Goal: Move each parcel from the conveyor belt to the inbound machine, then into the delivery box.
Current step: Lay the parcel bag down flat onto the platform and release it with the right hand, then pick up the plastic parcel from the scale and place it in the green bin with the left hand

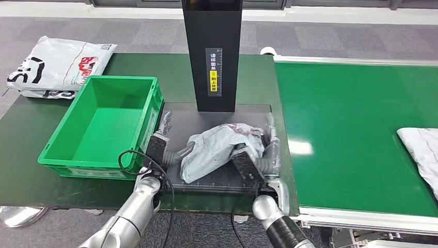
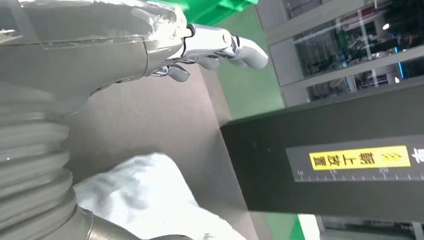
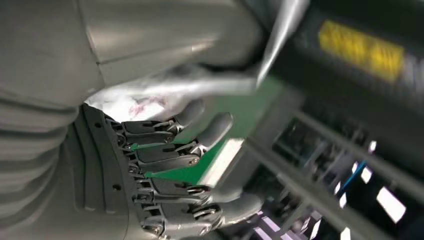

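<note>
The grey parcel point(image 1: 219, 147) lies crumpled on the dark plate of the inbound machine point(image 1: 217, 178), in front of its black upright column point(image 1: 212, 51), nearer the plate's right edge than its left. The right hand point(image 1: 258, 155) is against the parcel's right side, its fingers point(image 3: 200, 145) spread and only loosely curved beside the wrapping; I cannot tell whether it actually grips the bag, and the right wrist view is too blurred to settle it. The left hand point(image 1: 164, 142) is at the plate's left edge, just beside the parcel's left end, with its fingers point(image 2: 225, 47) stretched out and apart, holding nothing. Just left of the plate, touching its edge, stands the green delivery box point(image 1: 100, 121), on the dark green table point(image 1: 31, 181). At the table's far left corner lies a white printed bag point(image 1: 57, 64), hanging partly over the edge. To the right of the machine runs the green conveyor belt point(image 1: 341, 134), and another pale parcel point(image 1: 423, 150) lies at its right edge, partly cut off by the frame and well apart from the hands.
</note>
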